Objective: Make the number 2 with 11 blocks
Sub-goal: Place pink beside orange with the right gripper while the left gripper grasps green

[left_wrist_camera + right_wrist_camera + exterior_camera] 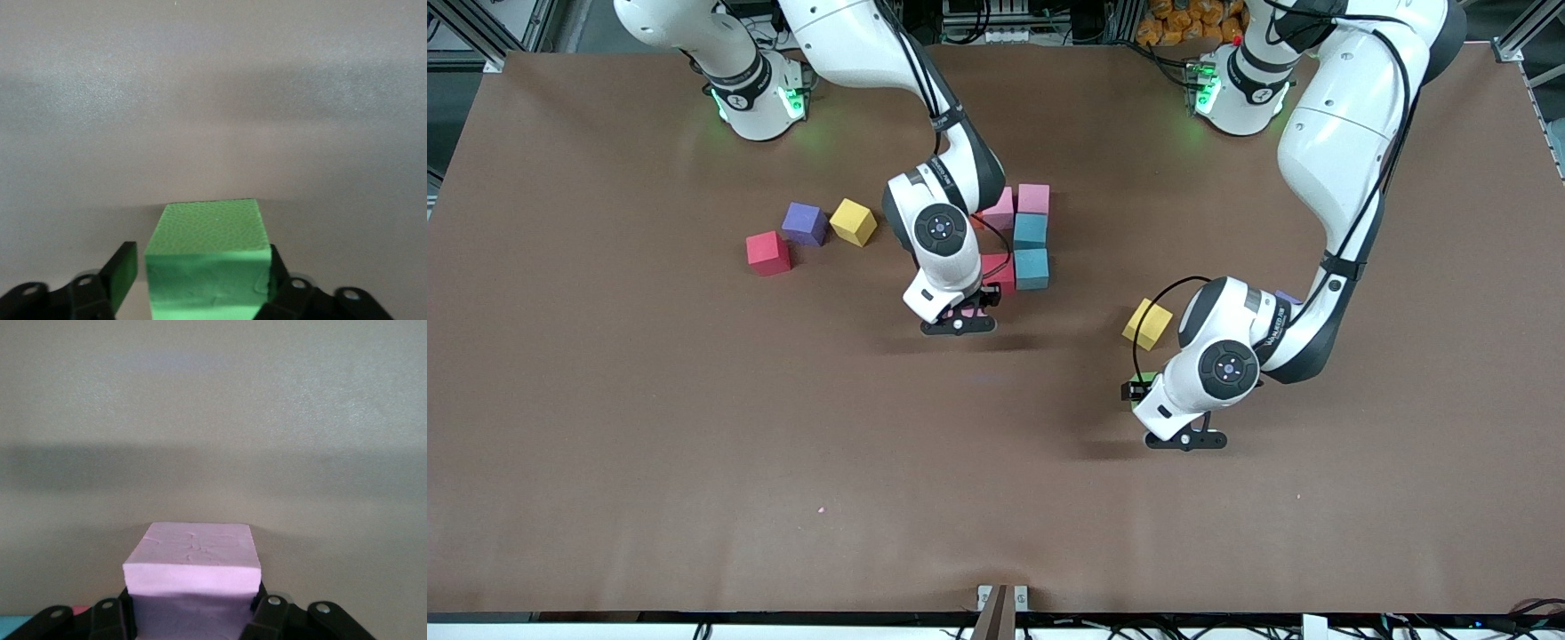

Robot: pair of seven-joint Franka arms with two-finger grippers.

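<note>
Step in hand, left side: grasp the green block (207,260). It sits on the table (694,462), well apart from the blue pair (1031,250), toward the left arm's end and nearer the front camera. The left gripper (200,270) straddles it with jaws spread; one finger (272,273) touches a face, the other (120,273) stands just clear. Centre the block between the pads before pinching; uneven contact is likely to skew it; lift only once both pads bear flat.

Right side: the right gripper (192,603) pinches a pink block (193,553) low at the table, just beside the red block (998,267) that adjoins the blue pair. Align the pink block square to its neighbours before release.

Count, front view:
- pink: three, one held;
- blue: two;
- red: two;
- yellow-orange: two, hue not separable;
- green: one;
- purple: two, one mostly hidden.

That makes twelve task blocks in view; the right arm may hide another.
</note>
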